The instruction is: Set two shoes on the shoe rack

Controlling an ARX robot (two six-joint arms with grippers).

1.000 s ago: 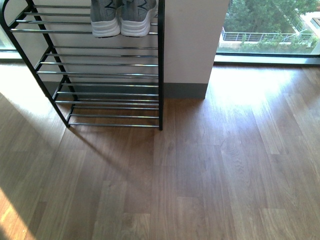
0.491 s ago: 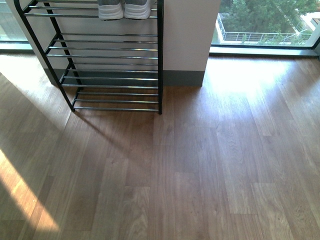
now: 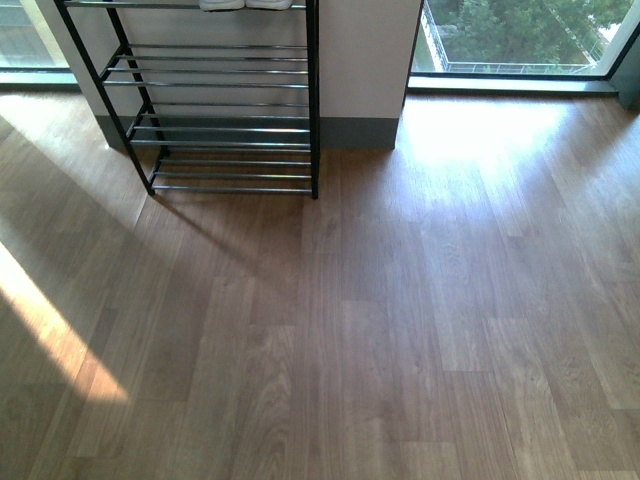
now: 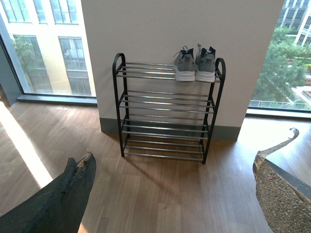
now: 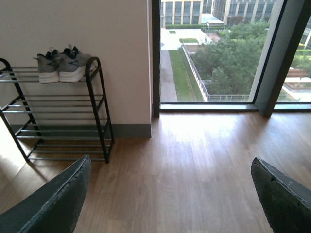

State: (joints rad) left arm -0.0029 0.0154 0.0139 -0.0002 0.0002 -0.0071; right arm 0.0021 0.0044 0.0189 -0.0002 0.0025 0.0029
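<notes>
A pair of grey knit shoes with white soles stands side by side on the top shelf of the shoe rack, at its right end. The right wrist view shows the same shoes on the rack. In the front view only the rack's lower shelves and the shoes' white soles show at the top edge. My left gripper is open, holding nothing, well back from the rack above the floor. My right gripper is open too, empty, off to the rack's right.
The rack stands against a white wall with a grey skirting. Floor-to-ceiling windows flank the wall on both sides. Wooden floor stretches in front, with a sunlit strip at the left.
In the front view the rack and shoes have slid up and shrunk, so the camera has backed away from the rack. More floor shows now.
</notes>
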